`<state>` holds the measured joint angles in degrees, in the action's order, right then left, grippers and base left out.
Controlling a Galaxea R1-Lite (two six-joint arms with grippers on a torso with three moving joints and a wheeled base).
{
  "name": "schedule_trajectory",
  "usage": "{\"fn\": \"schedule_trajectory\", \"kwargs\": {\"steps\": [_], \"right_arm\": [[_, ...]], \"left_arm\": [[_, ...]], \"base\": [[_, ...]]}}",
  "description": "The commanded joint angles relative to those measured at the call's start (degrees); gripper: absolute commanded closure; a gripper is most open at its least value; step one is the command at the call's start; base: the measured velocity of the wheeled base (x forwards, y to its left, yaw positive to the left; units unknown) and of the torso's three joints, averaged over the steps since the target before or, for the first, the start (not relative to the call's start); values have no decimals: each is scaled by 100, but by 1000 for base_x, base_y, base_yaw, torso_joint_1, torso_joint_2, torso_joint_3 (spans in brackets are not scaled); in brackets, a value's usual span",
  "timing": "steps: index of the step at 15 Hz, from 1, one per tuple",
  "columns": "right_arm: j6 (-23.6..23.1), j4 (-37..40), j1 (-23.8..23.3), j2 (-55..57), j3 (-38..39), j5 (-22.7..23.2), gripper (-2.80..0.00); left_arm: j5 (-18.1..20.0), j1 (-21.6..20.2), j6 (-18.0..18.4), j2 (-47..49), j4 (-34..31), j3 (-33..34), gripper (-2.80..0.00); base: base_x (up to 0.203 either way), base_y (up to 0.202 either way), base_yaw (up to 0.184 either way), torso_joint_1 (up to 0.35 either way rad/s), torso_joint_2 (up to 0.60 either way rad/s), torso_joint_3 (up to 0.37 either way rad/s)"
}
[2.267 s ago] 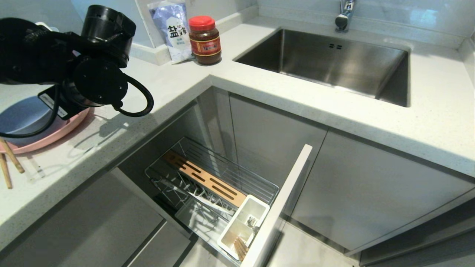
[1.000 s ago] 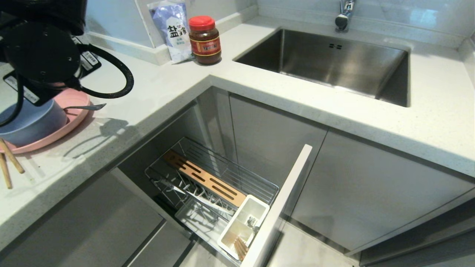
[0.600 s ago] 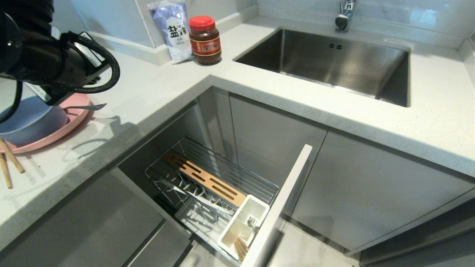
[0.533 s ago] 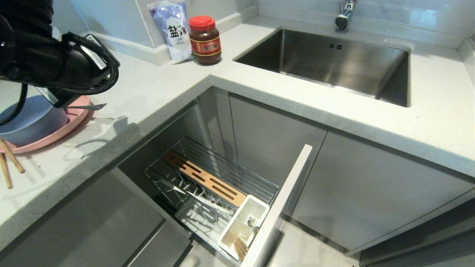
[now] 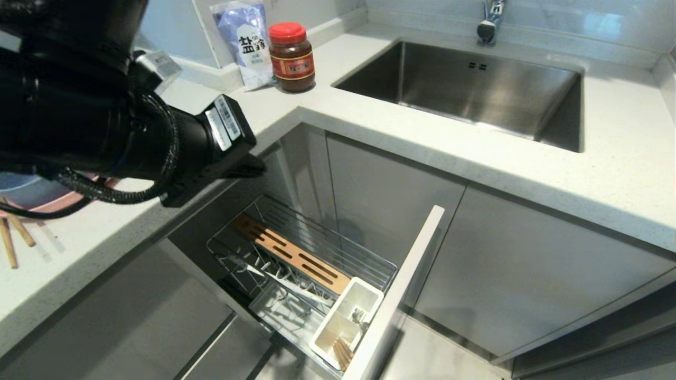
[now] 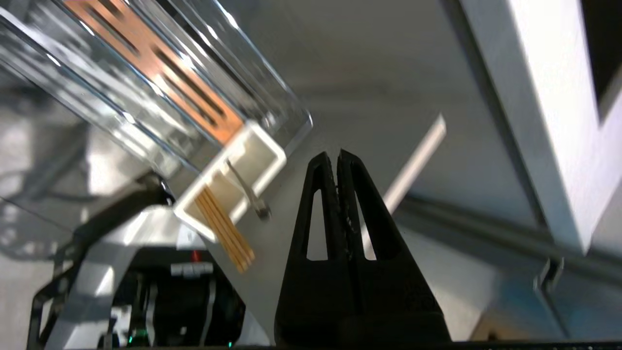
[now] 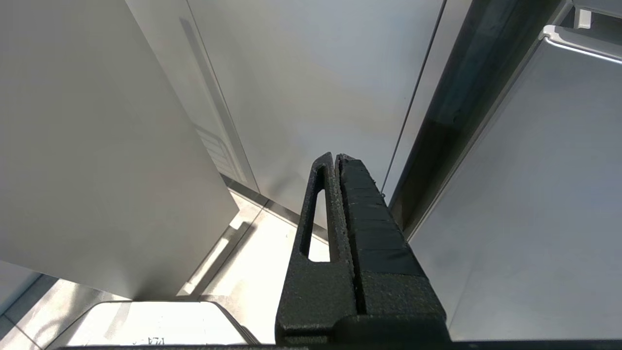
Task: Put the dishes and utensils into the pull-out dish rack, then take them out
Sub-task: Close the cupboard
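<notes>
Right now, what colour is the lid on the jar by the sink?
Red; the jar shows best in the head view.

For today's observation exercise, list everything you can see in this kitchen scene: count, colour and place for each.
pull-out dish rack: one, chrome wire, pulled out below the counter
cutlery cup: one, white, front of rack, holding chopsticks and a spoon
plate: one, pink, counter far left
loose chopsticks: two, brown, beside the plate
jar: one, red lid, counter corner
salt bag: one, blue-white, behind the jar
sink: one, steel
left gripper: black, shut, empty, above the rack
right gripper: black, shut, parked by the cabinets
</notes>
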<state>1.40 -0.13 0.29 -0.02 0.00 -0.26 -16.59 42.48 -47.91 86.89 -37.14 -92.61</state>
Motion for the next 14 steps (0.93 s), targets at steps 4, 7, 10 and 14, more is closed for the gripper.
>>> {"fn": "schedule_trajectory", "kwargs": {"steps": [4, 7, 10, 14], "right_arm": [[0, -3, 5, -24, 9, -1, 0], [0, 1, 6, -24, 9, -1, 0], [0, -4, -3, -24, 9, -1, 0], [0, -3, -3, -24, 9, -1, 0]], "left_arm": [[51, 1357, -371, 301, -21, 528, 0], [45, 1957, -669, 810, -27, 737, 0], [42, 2279, -777, 1199, -30, 794, 0], [16, 2388, -948, 1515, -21, 832, 0]], "base": [[0, 0, 0, 0, 0, 0], [0, 0, 0, 0, 0, 0], [0, 0, 0, 0, 0, 0], [0, 0, 0, 0, 0, 0]]}}
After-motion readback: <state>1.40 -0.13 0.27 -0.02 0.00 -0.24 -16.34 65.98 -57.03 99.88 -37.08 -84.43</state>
